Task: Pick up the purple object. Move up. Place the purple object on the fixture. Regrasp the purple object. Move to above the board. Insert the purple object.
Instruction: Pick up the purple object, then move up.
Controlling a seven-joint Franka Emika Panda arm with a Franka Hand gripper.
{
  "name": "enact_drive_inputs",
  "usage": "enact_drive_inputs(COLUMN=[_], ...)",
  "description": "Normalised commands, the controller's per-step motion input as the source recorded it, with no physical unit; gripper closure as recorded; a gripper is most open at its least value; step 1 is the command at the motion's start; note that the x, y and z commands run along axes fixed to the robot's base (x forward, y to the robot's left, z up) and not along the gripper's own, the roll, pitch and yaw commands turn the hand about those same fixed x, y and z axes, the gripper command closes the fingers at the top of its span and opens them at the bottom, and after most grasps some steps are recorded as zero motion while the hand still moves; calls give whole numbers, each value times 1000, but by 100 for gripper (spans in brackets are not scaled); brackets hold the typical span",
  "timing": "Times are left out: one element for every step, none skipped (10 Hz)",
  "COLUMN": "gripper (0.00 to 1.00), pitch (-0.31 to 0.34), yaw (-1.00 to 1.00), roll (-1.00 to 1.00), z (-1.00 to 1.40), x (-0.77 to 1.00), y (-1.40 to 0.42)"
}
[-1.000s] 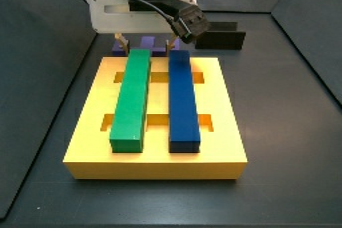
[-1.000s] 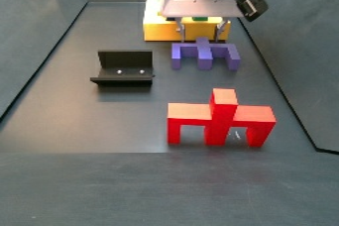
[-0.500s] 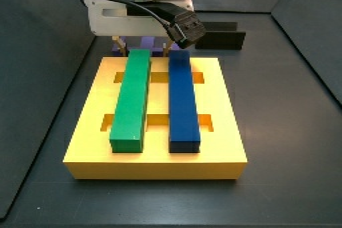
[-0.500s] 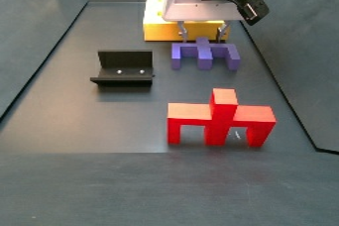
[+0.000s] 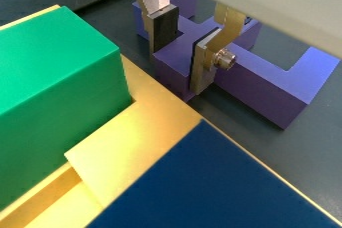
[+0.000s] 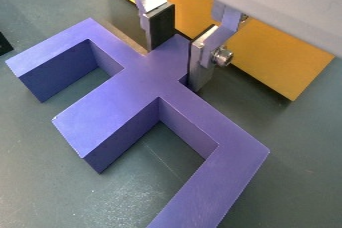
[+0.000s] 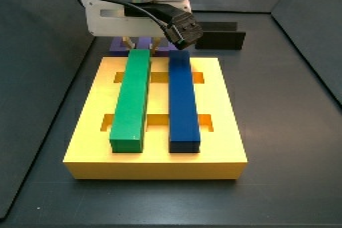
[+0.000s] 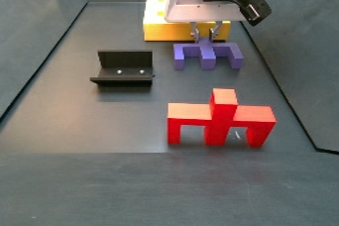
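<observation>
Dark floor bears purple object (image 8: 208, 56) under gripper (image 6: 178, 49).

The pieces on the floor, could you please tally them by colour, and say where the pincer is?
Purple: 1, purple object
Red: 1, red pronged piece
Yellow: 1, board
Green: 1, bar
Blue: 1, bar
Black: 1, fixture
Total: 6
Pincer straddles the purple object's short stub.

The hand (image 5: 187, 44) straddles the purple object's (image 5: 274, 87) short stub — silver fingers (image 5: 209, 60) apart, one on each side. The green bar (image 5: 56, 82) and yellow board (image 5: 127, 147) sit close by.
</observation>
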Motion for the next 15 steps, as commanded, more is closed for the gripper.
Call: enact_drive_inputs(gripper=[100,100,100,100,100,100,100,100,100,100,100,100,100,100,100], pitch=[0,0,0,0,0,0,0,0,0,0,0,0,0,0,0], yaw=[0,0,0,0,0,0,0,0,0,0,0,0,0,0,58], roll=[0,0,0,0,0,0,0,0,0,0,0,0,0,0,16], z=[0,0,0,0,0,0,0,0,0,0,0,0,0,833,867], x=[0,0,0,0,0,0,0,0,0,0,0,0,0,0,19], y=[0,0,0,0,0,0,0,0,0,0,0,0,0,0,96])
